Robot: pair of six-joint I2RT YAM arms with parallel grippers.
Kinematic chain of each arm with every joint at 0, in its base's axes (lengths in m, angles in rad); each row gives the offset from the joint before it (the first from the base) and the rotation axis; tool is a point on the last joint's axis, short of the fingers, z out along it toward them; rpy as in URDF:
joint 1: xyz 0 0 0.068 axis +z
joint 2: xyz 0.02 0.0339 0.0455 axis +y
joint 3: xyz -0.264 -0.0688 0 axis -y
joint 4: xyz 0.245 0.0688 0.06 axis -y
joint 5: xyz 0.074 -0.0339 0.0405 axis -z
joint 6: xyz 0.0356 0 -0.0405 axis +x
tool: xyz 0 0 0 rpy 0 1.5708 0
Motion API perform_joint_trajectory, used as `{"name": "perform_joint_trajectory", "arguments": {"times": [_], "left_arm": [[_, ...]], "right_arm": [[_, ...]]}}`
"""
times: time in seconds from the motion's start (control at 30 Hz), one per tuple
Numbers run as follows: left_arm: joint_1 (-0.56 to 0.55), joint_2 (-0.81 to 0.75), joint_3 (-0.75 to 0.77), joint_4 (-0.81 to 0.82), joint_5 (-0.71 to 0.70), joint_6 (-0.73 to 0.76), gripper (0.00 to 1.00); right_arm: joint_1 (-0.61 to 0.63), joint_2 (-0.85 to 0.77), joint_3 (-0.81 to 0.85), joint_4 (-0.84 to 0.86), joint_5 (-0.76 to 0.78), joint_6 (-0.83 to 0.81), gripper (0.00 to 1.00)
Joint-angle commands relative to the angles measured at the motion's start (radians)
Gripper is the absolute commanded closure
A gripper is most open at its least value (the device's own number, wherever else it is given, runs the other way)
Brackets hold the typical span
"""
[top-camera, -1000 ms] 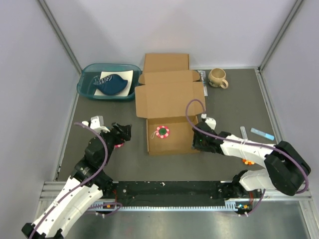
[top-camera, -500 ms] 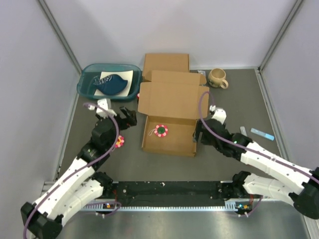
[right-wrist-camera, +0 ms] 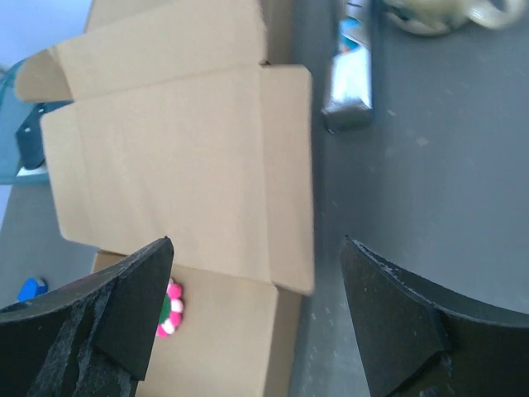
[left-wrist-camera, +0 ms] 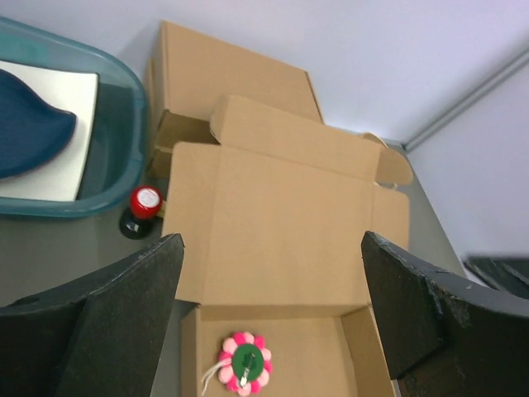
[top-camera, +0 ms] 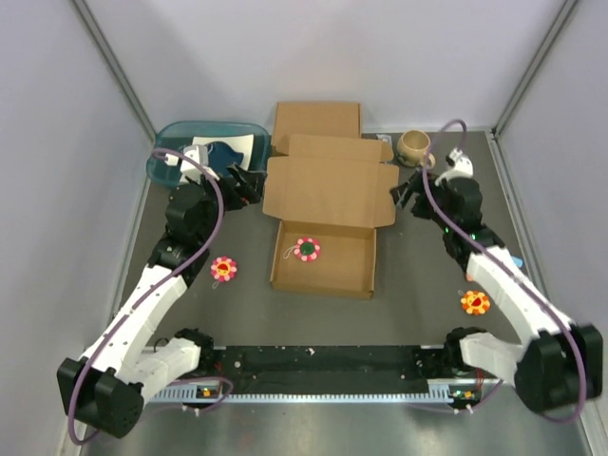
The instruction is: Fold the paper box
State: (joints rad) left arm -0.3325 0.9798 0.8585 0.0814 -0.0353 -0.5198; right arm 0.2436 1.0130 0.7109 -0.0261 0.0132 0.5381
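The dark grey counter [top-camera: 408,285] carries the paper box [top-camera: 328,195], a teal tub [top-camera: 218,124], a mug [top-camera: 414,145], a pink flower trinket [top-camera: 224,269] and an orange flower trinket [top-camera: 475,302].

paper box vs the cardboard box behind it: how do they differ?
The paper box is open, lid panel raised, side flaps out; the rear cardboard box looks closed. The paper box's tray holds a pink flower ornament; nothing sits on the rear cardboard box. The paper box lies mid-table; the rear cardboard box sits by the back wall, partly hidden behind that lid. Both are plain brown cardboard.
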Motion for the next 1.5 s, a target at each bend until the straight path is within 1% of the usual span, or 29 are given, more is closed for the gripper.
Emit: {"name": "perform_joint_trajectory", "arguments": {"times": [0.0,0.1,0.17,0.27,0.4,0.43,0.53,0.57,0.7,0.87,1.1,1.2,1.37,1.47], "left_arm": [[0.019,-0.055,-0.052,0.067,0.123,-0.051,0.06],[0.036,-0.061,-0.053,0.048,0.179,-0.051,0.07],[0.044,-0.066,-0.055,0.037,0.181,-0.046,0.07],[0.05,-0.075,-0.067,0.038,0.183,-0.037,0.07],[0.053,-0.078,-0.075,0.032,0.184,-0.028,0.07],[0.053,-0.079,-0.076,0.032,0.184,-0.028,0.07],[0.055,-0.087,-0.087,0.038,0.184,-0.031,0.07],[0.055,-0.087,-0.09,0.043,0.184,-0.032,0.07],[0.056,-0.082,-0.088,0.04,0.193,-0.028,0.07],[0.058,-0.075,-0.092,0.04,0.189,-0.026,0.07],[0.062,-0.067,-0.093,0.041,0.189,-0.032,0.07],[0.064,-0.064,-0.09,0.04,0.19,-0.029,0.07],[0.069,-0.062,-0.092,0.04,0.187,-0.028,0.07],[0.072,-0.059,-0.09,0.038,0.19,-0.028,0.07]], "right_arm": [[-0.073,0.22,0.191,0.172,-0.335,-0.121,0.2],[-0.138,0.277,0.211,0.218,-0.374,-0.098,0.23],[-0.173,0.335,0.225,0.226,-0.393,-0.099,0.24],[-0.188,0.426,0.28,0.184,-0.443,-0.148,0.28],[-0.191,0.513,0.364,0.118,-0.528,-0.207,0.28],[-0.191,0.53,0.398,0.077,-0.524,-0.231,0.27],[-0.193,0.588,0.461,0.028,-0.53,-0.277,0.27],[-0.194,0.604,0.478,-0.018,-0.533,-0.283,0.27],[-0.194,0.673,0.524,-0.063,-0.529,-0.313,0.28],[-0.194,0.717,0.564,-0.087,-0.525,-0.326,0.32],[-0.193,0.748,0.591,-0.086,-0.558,-0.323,0.43],[-0.19,0.753,0.598,-0.078,-0.562,-0.32,0.46],[-0.184,0.754,0.621,-0.064,-0.559,-0.311,0.45],[-0.176,0.771,0.654,-0.089,-0.556,-0.316,0.46]]}}
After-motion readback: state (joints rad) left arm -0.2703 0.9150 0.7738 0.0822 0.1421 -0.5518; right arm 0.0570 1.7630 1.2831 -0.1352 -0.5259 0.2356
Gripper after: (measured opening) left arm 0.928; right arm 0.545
